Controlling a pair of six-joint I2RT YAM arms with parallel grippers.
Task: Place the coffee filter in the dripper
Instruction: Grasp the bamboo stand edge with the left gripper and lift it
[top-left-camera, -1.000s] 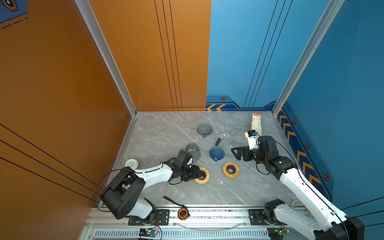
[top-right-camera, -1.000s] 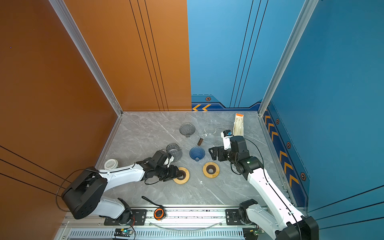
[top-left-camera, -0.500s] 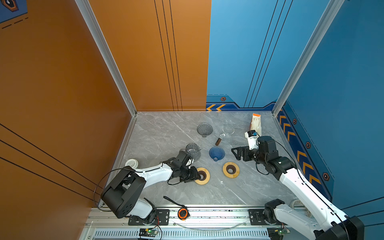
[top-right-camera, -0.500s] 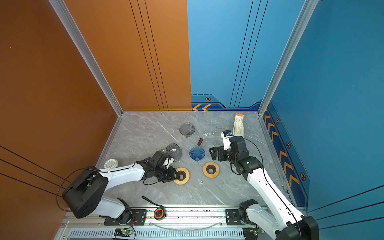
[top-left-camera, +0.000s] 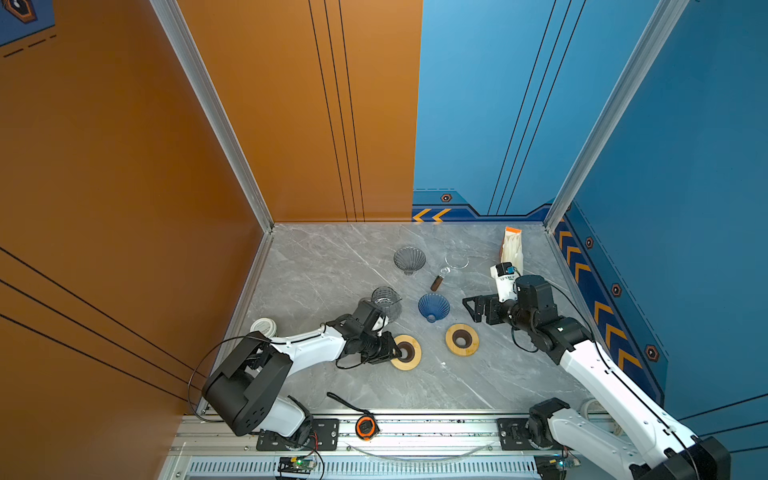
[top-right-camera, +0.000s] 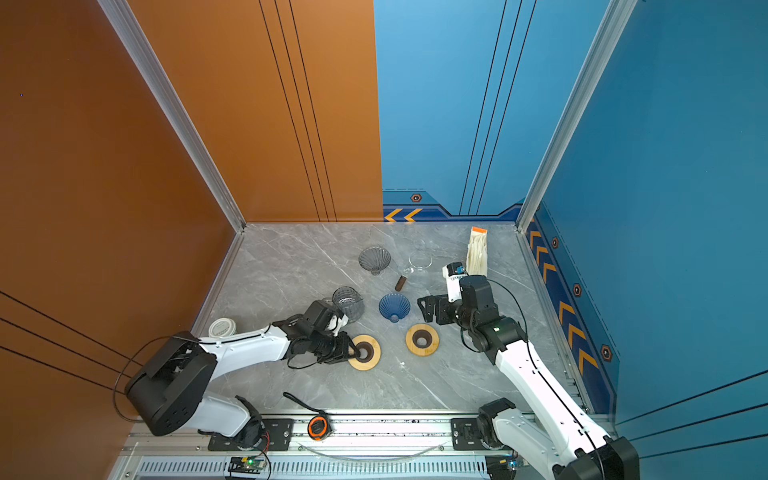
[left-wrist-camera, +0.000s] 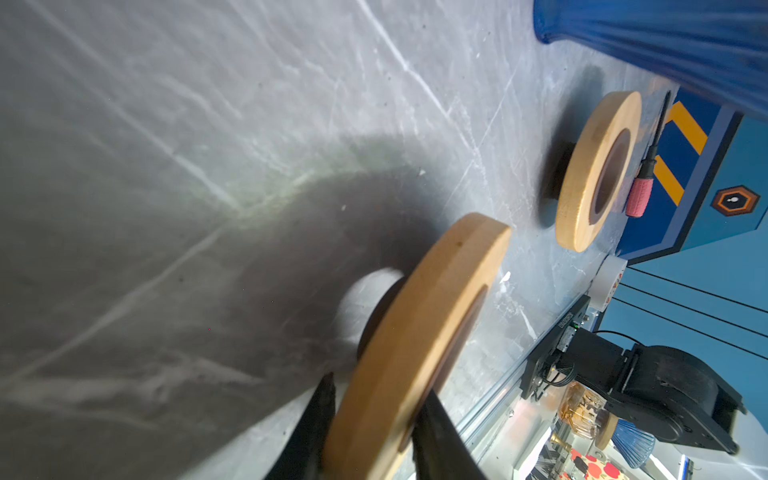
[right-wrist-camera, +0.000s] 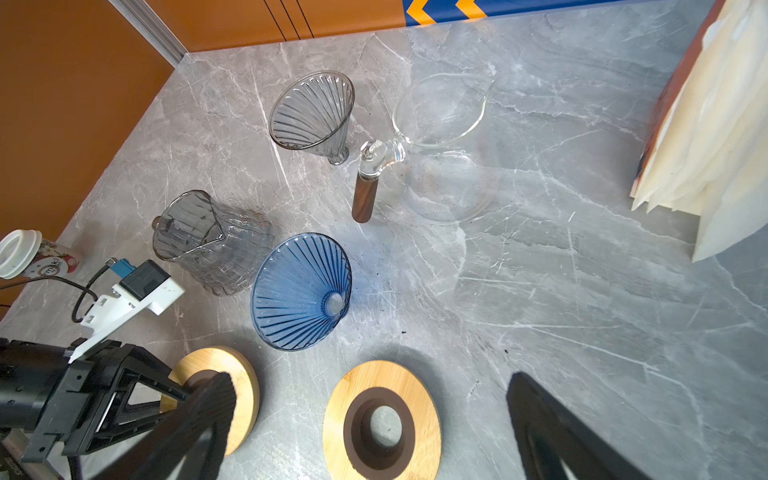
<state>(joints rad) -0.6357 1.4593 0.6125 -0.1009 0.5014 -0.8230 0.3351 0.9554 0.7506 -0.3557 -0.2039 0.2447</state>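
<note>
Left tool (left-wrist-camera: 378, 388) pinches a wood ring (left-wrist-camera: 419, 332). Right tool (top-left-camera: 471, 311) gapes apart near the second ring (top-left-camera: 450, 341) and blue dripper (top-left-camera: 433, 306). Filters (top-left-camera: 512, 249) stand far back.

Bright, even overhead light, soft shadows on the marble tabletop (left-wrist-camera: 166, 124), near wooden ring (left-wrist-camera: 415, 332) perhaps motion-blurred.

drippers (right-wrist-camera: 311, 112) (right-wrist-camera: 299, 291) 2 | wooden rings (right-wrist-camera: 245, 390) (right-wrist-camera: 386, 374) 2 | carafes (right-wrist-camera: 208, 245) (right-wrist-camera: 444, 166) 2 | filter packs (right-wrist-camera: 715, 124) seemingly 1

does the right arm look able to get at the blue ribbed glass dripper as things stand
Probably yes: the right pincer stands open right beside the blue ribbed glass dripper and faces it, with only bare grey marble tabletop between them in both top views.
</note>
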